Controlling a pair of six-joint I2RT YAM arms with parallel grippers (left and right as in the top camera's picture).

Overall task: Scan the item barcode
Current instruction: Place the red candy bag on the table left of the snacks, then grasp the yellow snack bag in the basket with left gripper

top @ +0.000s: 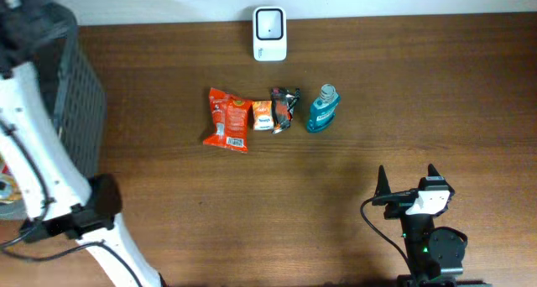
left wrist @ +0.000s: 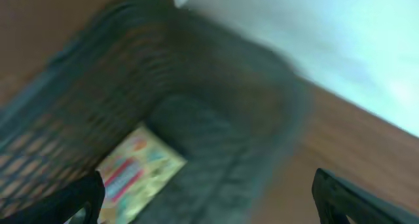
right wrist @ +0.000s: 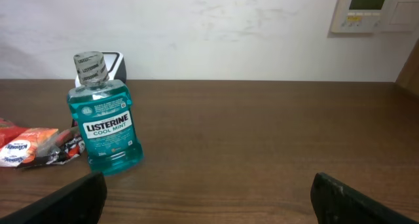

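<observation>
Brown wooden table (top: 436, 94), seen from above, with four items lined up mid-table: an orange snack bag (top: 228, 119), a small orange packet (top: 263, 115), a dark wrapper (top: 286, 106) and a blue mouthwash bottle (right wrist: 105, 122). A white scanner (top: 269, 33) is stood just behind them at the far edge. The left gripper (left wrist: 206, 191) is held over a black mesh basket (left wrist: 65, 106) at the left, fingers spread wide, nothing pinched; a yellow packet (left wrist: 134, 165) is seen lying inside. The right gripper (right wrist: 206, 188) is parked near the front edge, spread and empty. One item seems finished with; next, a row item must be grasped and its barcode turned to the scanner.
</observation>
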